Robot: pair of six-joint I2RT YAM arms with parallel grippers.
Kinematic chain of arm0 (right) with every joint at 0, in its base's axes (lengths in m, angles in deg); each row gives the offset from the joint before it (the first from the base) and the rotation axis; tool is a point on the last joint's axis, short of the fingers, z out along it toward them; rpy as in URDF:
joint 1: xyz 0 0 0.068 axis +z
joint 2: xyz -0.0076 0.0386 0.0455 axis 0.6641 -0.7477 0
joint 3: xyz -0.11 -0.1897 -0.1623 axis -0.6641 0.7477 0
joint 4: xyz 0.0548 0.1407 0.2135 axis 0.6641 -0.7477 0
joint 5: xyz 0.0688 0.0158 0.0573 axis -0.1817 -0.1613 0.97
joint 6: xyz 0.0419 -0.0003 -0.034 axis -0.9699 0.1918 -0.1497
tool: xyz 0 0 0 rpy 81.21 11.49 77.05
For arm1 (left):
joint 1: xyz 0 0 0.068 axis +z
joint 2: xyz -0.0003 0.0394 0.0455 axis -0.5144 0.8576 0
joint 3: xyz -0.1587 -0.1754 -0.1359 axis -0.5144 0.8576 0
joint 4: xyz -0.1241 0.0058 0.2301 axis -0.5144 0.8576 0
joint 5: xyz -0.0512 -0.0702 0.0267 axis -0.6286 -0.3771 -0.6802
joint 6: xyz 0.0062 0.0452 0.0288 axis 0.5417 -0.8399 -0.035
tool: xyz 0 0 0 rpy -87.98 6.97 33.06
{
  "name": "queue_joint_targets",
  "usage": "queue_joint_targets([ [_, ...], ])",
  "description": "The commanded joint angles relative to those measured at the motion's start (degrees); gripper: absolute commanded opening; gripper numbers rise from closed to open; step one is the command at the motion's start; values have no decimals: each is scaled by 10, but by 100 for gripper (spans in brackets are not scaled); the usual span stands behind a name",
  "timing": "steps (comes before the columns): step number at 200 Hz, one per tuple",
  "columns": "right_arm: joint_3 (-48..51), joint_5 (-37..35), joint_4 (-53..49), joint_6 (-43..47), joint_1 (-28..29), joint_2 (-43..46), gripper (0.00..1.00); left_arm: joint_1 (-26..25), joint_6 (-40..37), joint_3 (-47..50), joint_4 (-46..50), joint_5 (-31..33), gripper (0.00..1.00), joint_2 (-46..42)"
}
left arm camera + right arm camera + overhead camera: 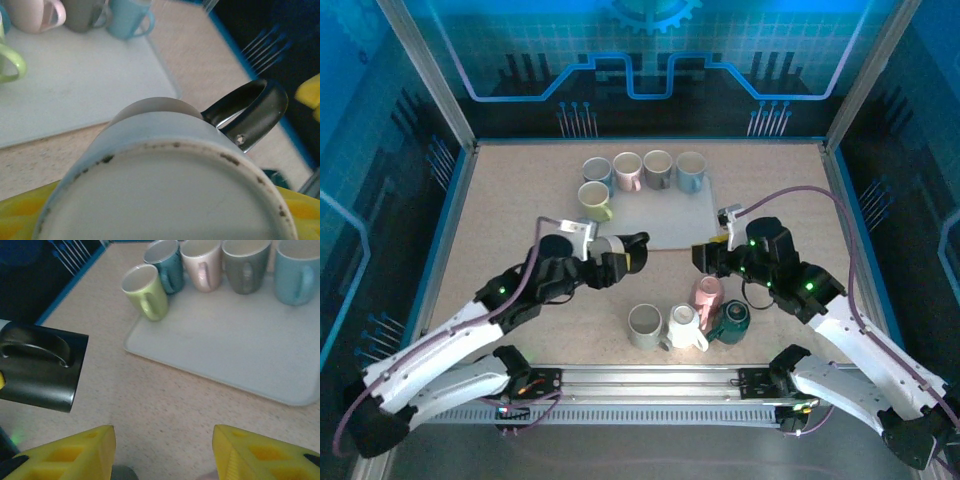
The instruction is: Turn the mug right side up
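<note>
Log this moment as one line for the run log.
left gripper: jaws shut on black mug, mug tipped sideways | right gripper: jaws open, empty | status: mug not yet upright

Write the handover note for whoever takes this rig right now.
Left gripper: shut on the black mug. The mug lies sideways, base toward the left wrist, just short of the near edge of the tray.
Right gripper: open and empty, facing the mug from the right.
Done: mug gripped and horizontal.
Left: pass the mug to the right gripper, finish the turn so the mouth faces up, set it down, release.
Also there: five mugs upright on the tray, and four more mugs near the arm bases.
</note>
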Motion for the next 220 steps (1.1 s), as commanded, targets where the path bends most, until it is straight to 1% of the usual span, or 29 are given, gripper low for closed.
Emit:
queue_joint_targets([
  [1,14,54,57,-31,-3,-9,54,14,83,41,-182,-49,48,-52],
  [24,27,89,93,-57,-3,-14,54,22,123,79,-258,-54,49,-87],
  [47,48,157,154,-86,-3,-22,56,26,156,113,-338,-62,49,-108],
  [58,49,175,168,-101,-4,-30,56,26,156,120,-365,-79,49,-107],
  [75,40,203,179,-121,-7,-44,57,26,127,110,-355,-105,49,-106],
  [91,25,236,183,-136,-7,-58,57,26,59,96,-333,-128,50,-112],
  [100,15,249,178,-152,-9,-64,57,26,19,85,-305,-122,50,-119],
  [108,4,245,157,-181,-14,-67,57,26,-20,79,-291,-117,49,-130],
  [117,-9,244,130,-217,-25,-72,55,26,-70,87,-304,-119,46,-145],
  [129,-15,270,106,-271,-45,-79,53,26,-127,97,-320,-115,45,-166],
  [138,-14,298,100,-320,-65,-82,50,26,-190,105,-335,-134,41,-179],
  [146,-14,330,105,-363,-79,-86,48,26,-233,106,-332,-143,40,-189],
  [157,-14,384,119,-414,-94,-95,48,25,-280,106,-323,-152,40,-202],
  [170,-6,457,165,-480,-99,-112,48,25,-330,103,-312,-166,38,-210],
  [176,-4,472,175,-497,-98,-115,49,25,-351,99,-301,-172,37,-212],
  [187,-8,491,169,-509,-95,-115,50,26,-389,85,-272,-179,35,-211],
  [205,-15,509,137,-497,-95,-107,53,24,-447,58,-224,-171,33,-214],
  [220,-13,526,152,-517,-94,-97,53,24,-502,46,-198,-161,33,-220],
])
